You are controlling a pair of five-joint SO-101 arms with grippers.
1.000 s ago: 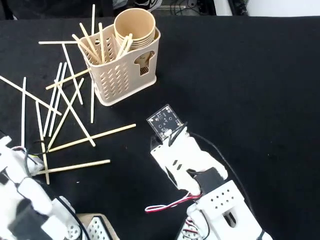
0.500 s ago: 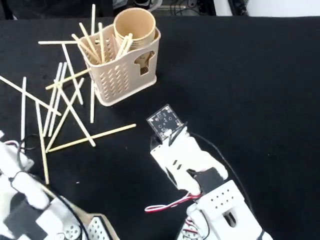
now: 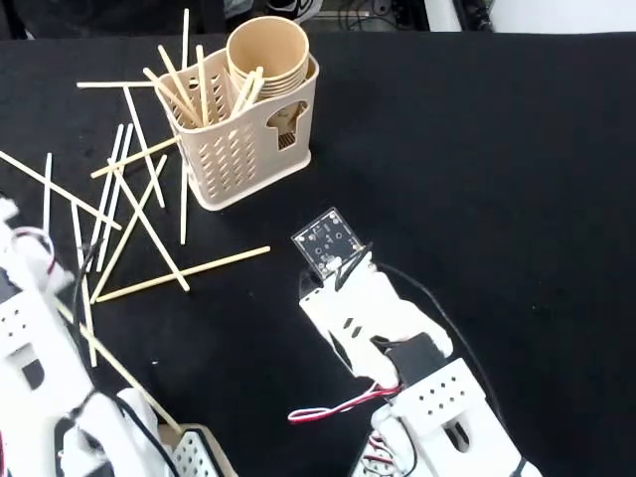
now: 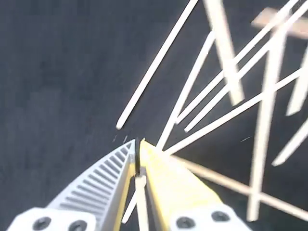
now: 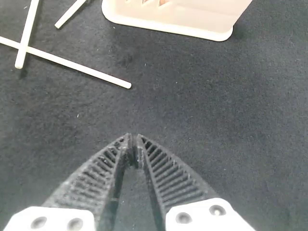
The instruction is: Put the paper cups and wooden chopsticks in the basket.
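Pincer of left arm (image 4: pixel 138 149) is gripping one wooden chopstick (image 4: pixel 141 202) | right pincer (image 5: pixel 133 144) is hovering closed and empty over worktop (image 3: pixel 497 179) near basket (image 3: pixel 248 149) | paper cups (image 3: pixel 266 50) are sitting in basket | loose chopsticks (image 3: pixel 184 272) are lying beside it

One basket (image 3: pixel 248 149), one cup stack (image 3: pixel 266 50), many chopsticks (image 3: pixel 182 273).

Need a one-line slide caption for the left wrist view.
Left tool clamped on a wooden chopstick above loose chopsticks scattered on the black table.

Paper cups (image 3: pixel 266 50) stacked in basket (image 3: pixel 234 159), chopsticks (image 3: pixel 182 273) scattered beside
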